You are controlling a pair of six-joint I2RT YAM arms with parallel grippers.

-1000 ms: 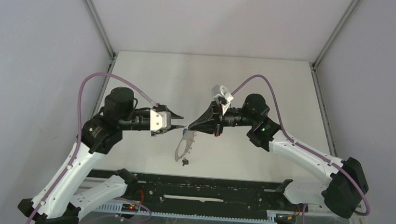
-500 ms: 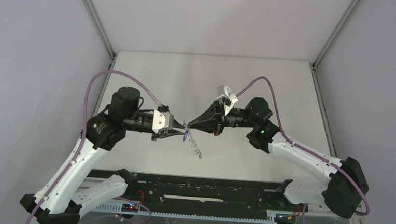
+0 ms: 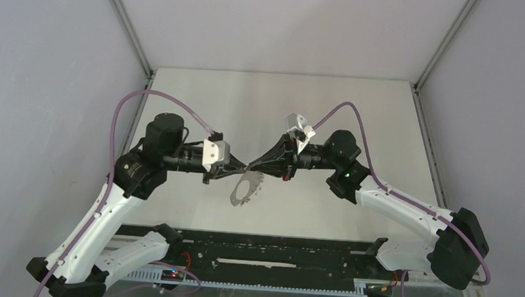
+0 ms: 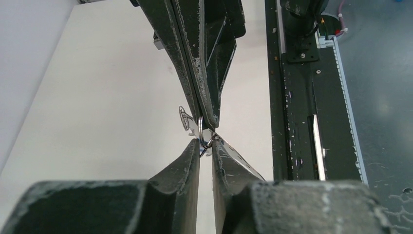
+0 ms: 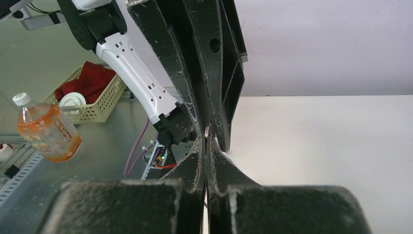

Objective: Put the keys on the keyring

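Note:
Both grippers meet tip to tip above the table's middle. The keyring, a flat grey plate with an oval hole, hangs below them. My right gripper is shut on its top edge; thin metal shows between the right gripper's closed tips. My left gripper has narrowed onto a small ring of the keyring and touches it on both sides. A speck of blue, the blue key, shows at the left fingertip. More small rings stick out beside the right fingers. The black key is out of view.
A black rail runs along the table's near edge below the arms. Grey walls close in the table on three sides. Off the table, the right wrist view shows an orange drink bottle and a yellow basket with red cloth.
My left gripper has closed in at the right gripper's tips. The keyring has swung and now hangs broadside. A dark key seen below it a second ago no longer shows.

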